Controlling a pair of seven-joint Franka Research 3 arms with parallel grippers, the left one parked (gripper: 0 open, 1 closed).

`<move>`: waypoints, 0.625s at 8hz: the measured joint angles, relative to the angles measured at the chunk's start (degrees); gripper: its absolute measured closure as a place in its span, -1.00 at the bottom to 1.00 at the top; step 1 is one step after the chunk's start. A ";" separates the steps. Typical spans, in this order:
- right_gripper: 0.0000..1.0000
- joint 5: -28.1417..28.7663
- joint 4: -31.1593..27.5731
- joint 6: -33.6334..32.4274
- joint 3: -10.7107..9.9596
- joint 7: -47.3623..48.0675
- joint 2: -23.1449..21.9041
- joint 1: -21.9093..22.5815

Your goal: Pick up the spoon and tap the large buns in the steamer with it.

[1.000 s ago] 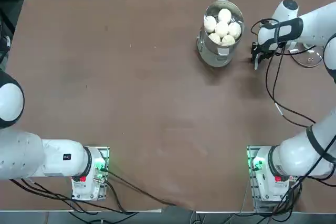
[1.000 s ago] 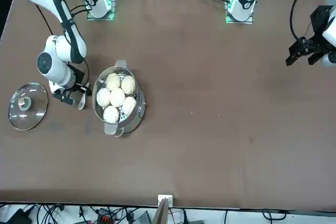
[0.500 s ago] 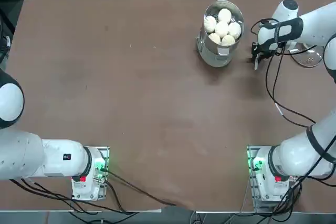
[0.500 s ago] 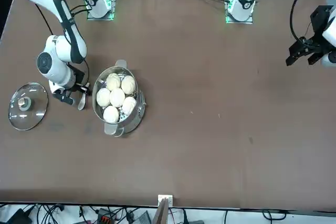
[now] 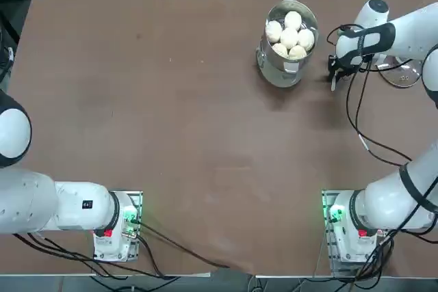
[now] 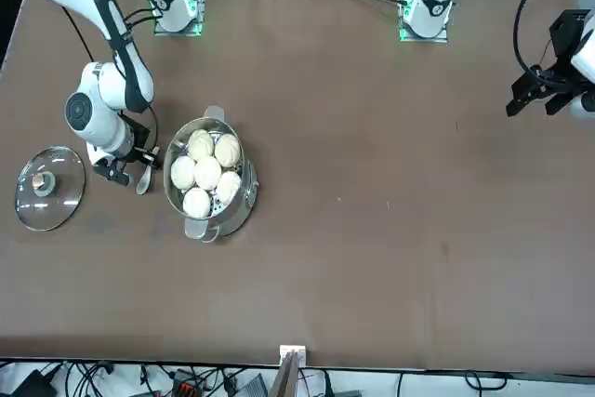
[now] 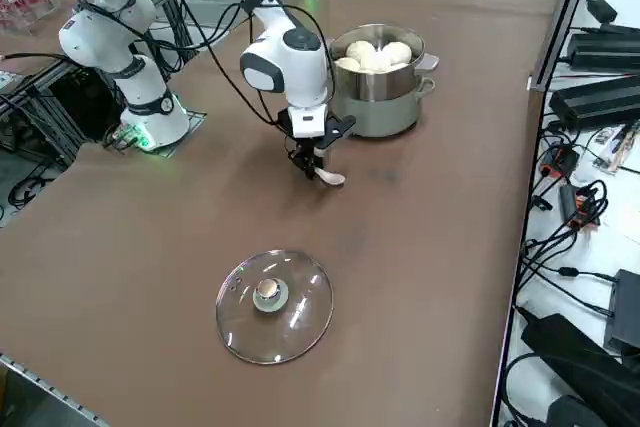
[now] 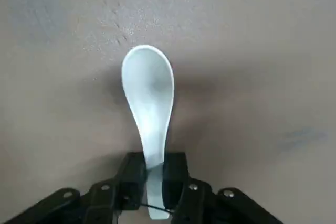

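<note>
The steamer (image 5: 286,59) stands on the brown tabletop (image 5: 171,135) with its lid off, and the large buns (image 5: 290,34), six of them, sit clustered inside it, filling most of its floor. The glass lid (image 7: 274,305) lies flat on the tabletop, well apart from the steamer, on the far side of my arm from it.

My end effector (image 8: 155,182) is down at the tabletop just beside the steamer, and its two fingers are pinched onto the handle of the spoon (image 8: 149,103). In the wrist view the handle's end pokes out below the fingers while the bowl reaches forward, away from them. The spoon's long axis runs straight out from the grip, bowl hollow facing up.

From overhead my wrist covers most of the spoon, and only a sliver shows below the hand. In the front view the bowl peeks out beside the steamer's wall. I cannot tell whether the bowl touches the tabletop or is just off it.
</note>
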 joint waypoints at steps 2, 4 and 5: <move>0.66 0.00 -0.01 0.00 0.00 0.00 -0.05 0.00; 0.66 0.00 0.14 -0.59 -0.21 -0.01 -0.21 -0.01; 0.66 -0.01 0.51 -1.63 -0.33 -0.10 -0.78 -0.04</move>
